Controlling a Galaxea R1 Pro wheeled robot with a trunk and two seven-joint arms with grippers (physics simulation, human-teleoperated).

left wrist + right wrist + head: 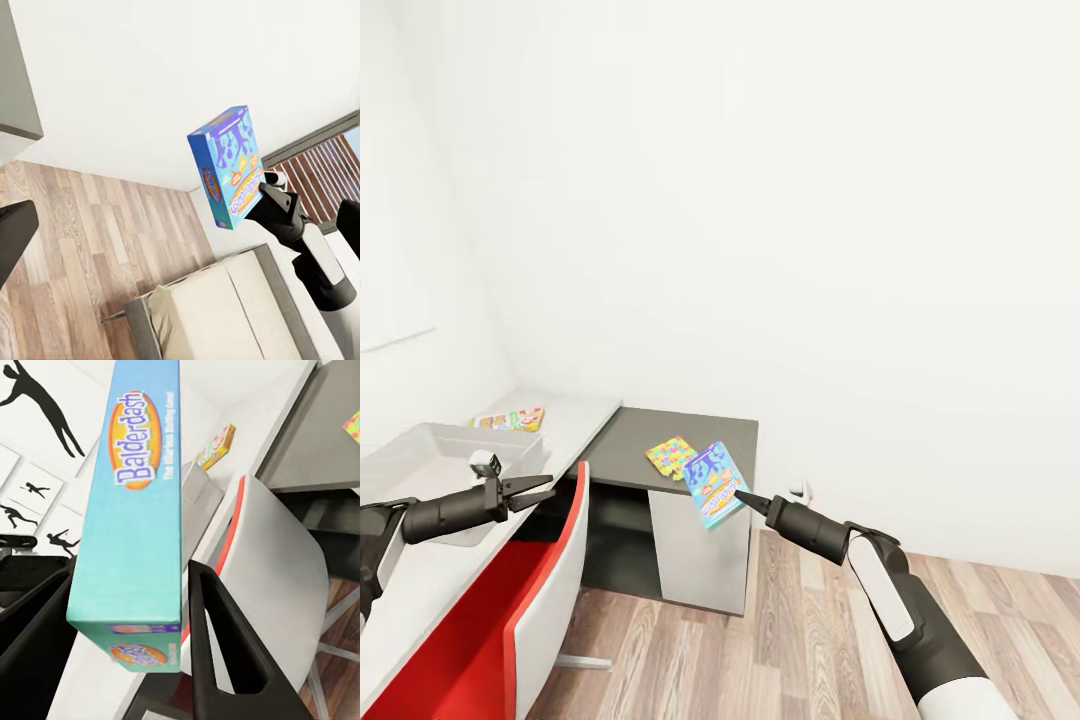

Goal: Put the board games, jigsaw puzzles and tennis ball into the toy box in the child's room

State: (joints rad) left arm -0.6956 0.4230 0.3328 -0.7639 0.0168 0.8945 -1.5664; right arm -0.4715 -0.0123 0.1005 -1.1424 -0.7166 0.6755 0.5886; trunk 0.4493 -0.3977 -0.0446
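right gripper (748, 497) is clamped on the blue board game (715, 484), carrying it toward the toy box (420, 450). left gripper (540, 488) waits empty and spread beside that box.

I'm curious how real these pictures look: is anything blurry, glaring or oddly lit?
Head view: flat, bright light washes the white wall nearly featureless. Right wrist view: the blue board game looms stretched yet its lettering stays sharp. Left wrist view: crisp, no glare.

Bright, even, diffuse light; white wall (810, 200) near overexposed; shadows soft, faint; renders sharp, no blur.
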